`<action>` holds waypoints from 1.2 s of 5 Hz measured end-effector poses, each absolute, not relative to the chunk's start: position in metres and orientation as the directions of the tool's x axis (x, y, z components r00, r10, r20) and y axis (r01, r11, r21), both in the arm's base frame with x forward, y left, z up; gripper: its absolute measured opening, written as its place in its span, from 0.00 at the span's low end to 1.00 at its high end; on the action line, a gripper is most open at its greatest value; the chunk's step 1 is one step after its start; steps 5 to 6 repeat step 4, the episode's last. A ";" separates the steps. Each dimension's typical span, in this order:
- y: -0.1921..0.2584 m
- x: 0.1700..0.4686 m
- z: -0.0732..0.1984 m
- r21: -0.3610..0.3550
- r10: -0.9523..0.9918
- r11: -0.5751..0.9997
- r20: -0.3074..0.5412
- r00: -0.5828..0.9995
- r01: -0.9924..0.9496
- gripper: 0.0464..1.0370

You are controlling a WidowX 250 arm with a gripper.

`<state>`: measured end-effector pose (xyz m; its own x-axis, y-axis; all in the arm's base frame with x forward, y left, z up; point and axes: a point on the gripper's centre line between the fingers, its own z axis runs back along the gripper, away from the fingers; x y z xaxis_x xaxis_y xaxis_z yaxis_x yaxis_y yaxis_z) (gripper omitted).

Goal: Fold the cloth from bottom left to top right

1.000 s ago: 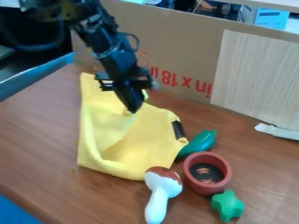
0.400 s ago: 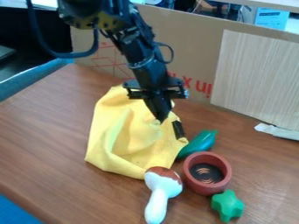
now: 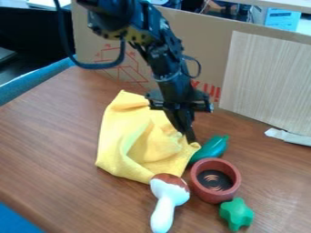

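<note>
The arm [image 3: 167, 59] is cut off by the top edge at 11 o'clock. At the centre, the claw [image 3: 189, 135] covers part of the yellow cloth [image 3: 121, 136] behind it; their meeting point is too blurred to tell whether they touch. Folds conceal the cloth's underside. The 7 o'clock end of the green toy vegetable [image 3: 213, 148] is hidden at the cloth's edge. Inside the red bowl [image 3: 202, 191], the orange marks are too small to make out. The arm masks some red print on the cardboard [image 3: 206, 41]. The wood-grain panel [image 3: 267, 82] and bench [image 3: 42, 145] are cropped at 3 and 6 o'clock respectively.
</note>
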<state>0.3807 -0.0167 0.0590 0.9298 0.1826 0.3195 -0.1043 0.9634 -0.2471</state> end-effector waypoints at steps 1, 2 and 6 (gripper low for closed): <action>-0.024 0.389 0.057 -0.251 0.163 0.965 0.331 0.929 -0.080 0.42; -0.033 0.397 0.063 -0.293 0.124 0.956 0.345 0.930 -0.018 0.73; -0.032 0.410 0.098 -0.323 -0.052 0.925 0.415 0.908 0.201 0.96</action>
